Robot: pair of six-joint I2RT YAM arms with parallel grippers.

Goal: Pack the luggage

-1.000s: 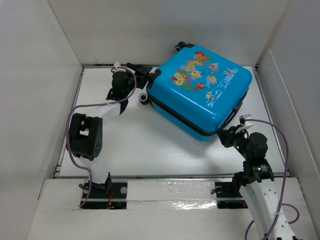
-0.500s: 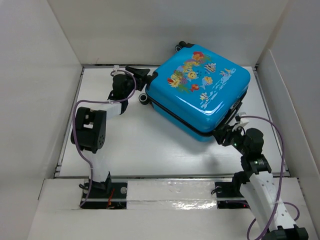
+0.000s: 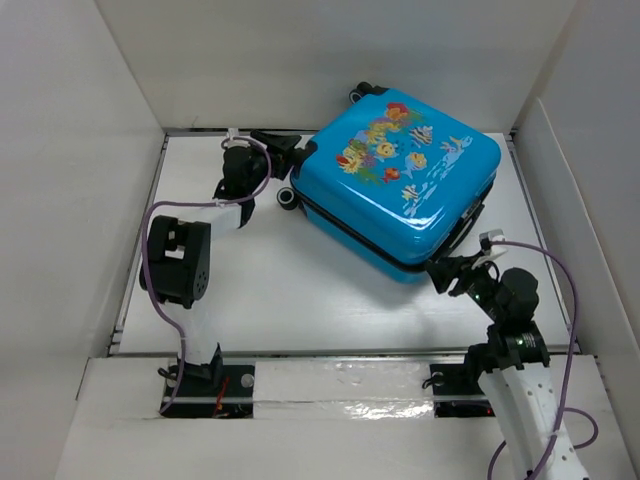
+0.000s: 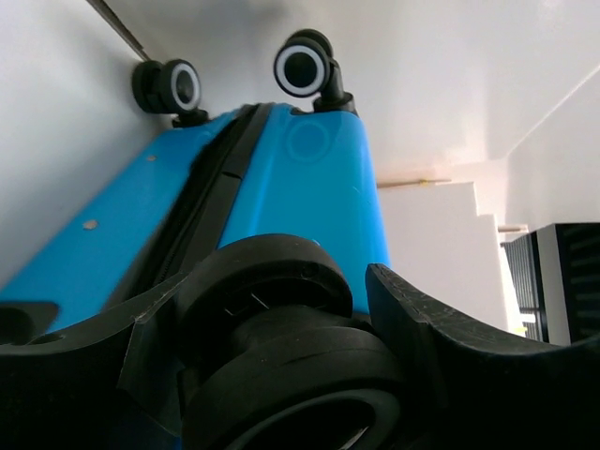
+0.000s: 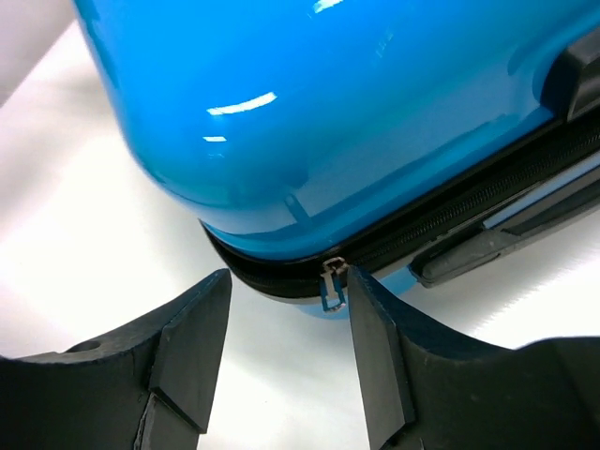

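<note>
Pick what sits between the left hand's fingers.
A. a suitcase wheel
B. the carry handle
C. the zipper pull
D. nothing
A: in the left wrist view, a black wheel of the luggage fills the gap between the fingers of the left hand.

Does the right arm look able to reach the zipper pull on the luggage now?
Probably yes: the right pincer stands open at a corner of the luggage, the zipper pull hanging just beside one finger, nothing between.
</note>
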